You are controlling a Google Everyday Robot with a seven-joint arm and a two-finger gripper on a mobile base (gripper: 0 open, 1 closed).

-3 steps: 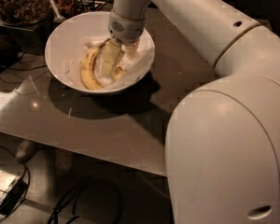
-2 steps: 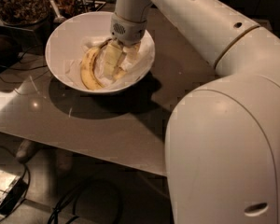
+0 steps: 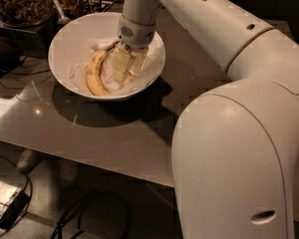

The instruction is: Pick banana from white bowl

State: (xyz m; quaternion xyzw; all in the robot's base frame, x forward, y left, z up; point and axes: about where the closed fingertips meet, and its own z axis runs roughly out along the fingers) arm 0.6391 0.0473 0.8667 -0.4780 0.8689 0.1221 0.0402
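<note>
The white bowl (image 3: 65,39) stands on the table at the upper left, lined with crumpled white paper. A yellow curved banana (image 3: 93,75) with a dark stem end lies inside it along the left side. My gripper (image 3: 124,66) reaches down into the middle of the bowl, just right of this banana and close against it. Another banana lies beneath it, between its fingers, but I cannot tell whether anything is held.
The bowl sits on a glossy grey table (image 3: 104,133). A container of dark items (image 3: 20,4) stands behind the bowl at the far left. Cables (image 3: 74,213) lie on the floor below the table's front edge. My arm's large white body (image 3: 239,158) fills the right side.
The gripper has partly closed inside the bowl. The yellow banana lies where it was.
</note>
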